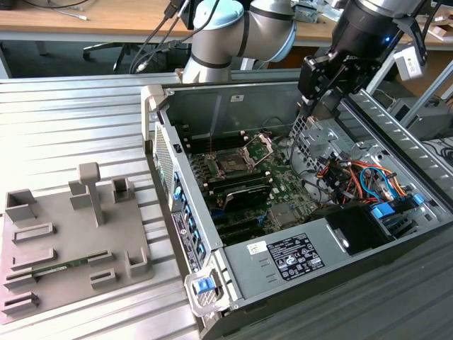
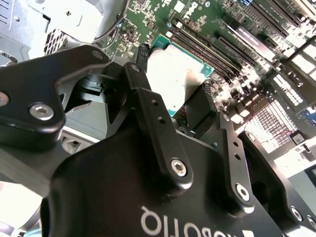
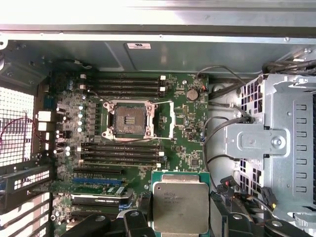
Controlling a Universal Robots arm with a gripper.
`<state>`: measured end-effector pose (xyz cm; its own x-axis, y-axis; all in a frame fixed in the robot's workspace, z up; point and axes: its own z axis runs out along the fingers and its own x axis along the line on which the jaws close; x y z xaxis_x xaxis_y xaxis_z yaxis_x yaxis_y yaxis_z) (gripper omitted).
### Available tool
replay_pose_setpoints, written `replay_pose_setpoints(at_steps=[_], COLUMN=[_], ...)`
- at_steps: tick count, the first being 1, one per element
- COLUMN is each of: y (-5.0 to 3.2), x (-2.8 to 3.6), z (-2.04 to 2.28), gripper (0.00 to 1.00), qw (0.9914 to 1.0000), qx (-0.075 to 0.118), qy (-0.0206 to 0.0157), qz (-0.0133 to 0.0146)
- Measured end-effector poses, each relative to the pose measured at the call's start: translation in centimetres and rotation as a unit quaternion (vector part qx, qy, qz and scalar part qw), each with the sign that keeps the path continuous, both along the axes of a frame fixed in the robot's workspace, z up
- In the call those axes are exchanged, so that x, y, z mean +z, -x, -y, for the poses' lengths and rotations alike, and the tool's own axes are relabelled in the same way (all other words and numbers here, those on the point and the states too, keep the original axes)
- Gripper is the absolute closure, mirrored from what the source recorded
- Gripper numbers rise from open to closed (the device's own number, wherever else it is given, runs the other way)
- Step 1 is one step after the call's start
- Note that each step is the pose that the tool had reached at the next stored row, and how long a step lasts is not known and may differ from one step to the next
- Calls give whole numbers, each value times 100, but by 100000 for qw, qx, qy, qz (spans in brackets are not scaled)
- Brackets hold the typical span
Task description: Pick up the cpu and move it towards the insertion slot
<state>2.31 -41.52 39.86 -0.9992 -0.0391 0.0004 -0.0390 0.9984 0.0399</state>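
Here the tool [image 3: 180,224] grips the cpu [image 3: 180,206]; insertion slot [image 3: 129,118] well apart.

Tray [image 1: 71,241] on table, exterior view's left of open case [image 1: 297,212]. Insertion slot [image 3: 129,118] on board inside case, between memory slots [image 3: 121,150]. Cpu [image 3: 180,206] above board, apart from slot.

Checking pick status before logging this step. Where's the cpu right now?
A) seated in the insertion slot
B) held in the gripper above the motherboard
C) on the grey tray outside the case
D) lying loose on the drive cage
B: in both wrist views the cpu sits between the fingers of the gripper, above the board, while the insertion slot stands open and empty.
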Motion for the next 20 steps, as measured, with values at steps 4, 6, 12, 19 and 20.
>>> replay_pose_setpoints(at_steps=[4,6,12,19,20], y=[0,0,0,0,0], x=[-2,-2,-4,-7,-8], z=[-16,-24,-56,-86,-89], gripper=[45,45,45,45,45], qw=[100000,100000,100000,100000,100000], qx=[-2,-2,-2,-1,-1], qy=[-5,-2,-2,-4,-5], qz=[-1,0,1,-1,1])
